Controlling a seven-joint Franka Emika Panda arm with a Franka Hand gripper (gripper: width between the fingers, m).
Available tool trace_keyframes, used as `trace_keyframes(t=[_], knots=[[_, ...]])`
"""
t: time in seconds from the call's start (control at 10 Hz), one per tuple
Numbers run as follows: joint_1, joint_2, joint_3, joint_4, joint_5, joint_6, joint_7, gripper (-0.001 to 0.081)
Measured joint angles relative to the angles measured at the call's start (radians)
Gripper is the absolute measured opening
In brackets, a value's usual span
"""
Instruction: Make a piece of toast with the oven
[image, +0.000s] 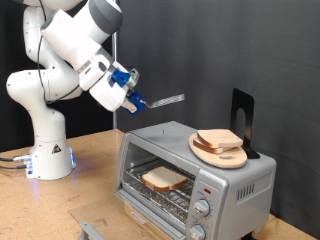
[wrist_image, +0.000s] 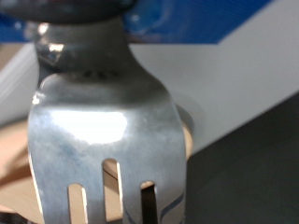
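Observation:
The silver oven (image: 235, 190) stands at the exterior view's lower right, its front open onto the wire rack. A piece of toast (image: 163, 179), pale with a tan crust, lies on that rack inside. Two more slices rest on a round wooden plate (image: 232, 157) on the oven's roof. My gripper (image: 130, 95) hovers above and to the left of the oven, holding a slotted metal spatula (image: 166, 100) that points towards the plate. In the wrist view the spatula's slotted blade fills the picture, with tan wood (wrist_image: 13, 163) behind it.
A black upright stand (image: 243, 118) sits on the oven's roof behind the plate. The arm's white base (image: 50, 160) is on the wooden table (image: 90, 195) to the left. A grey part (image: 92, 230), maybe the lowered door, shows at the bottom edge.

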Motion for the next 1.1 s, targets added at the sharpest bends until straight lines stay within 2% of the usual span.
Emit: trace_keyframes(t=[0.3, 0.5, 0.8, 1.1], knots=[[0.039, -0.007, 0.066, 0.007, 0.017, 0.011, 0.006, 0.0395], [0.049, -0.008, 0.114, 0.001, 0.026, 0.044, 0.014, 0.0395], [0.051, 0.009, 0.196, -0.026, 0.046, 0.152, 0.031, 0.0395], [0.054, 0.058, 0.270, -0.041, 0.089, 0.237, 0.025, 0.0395]])
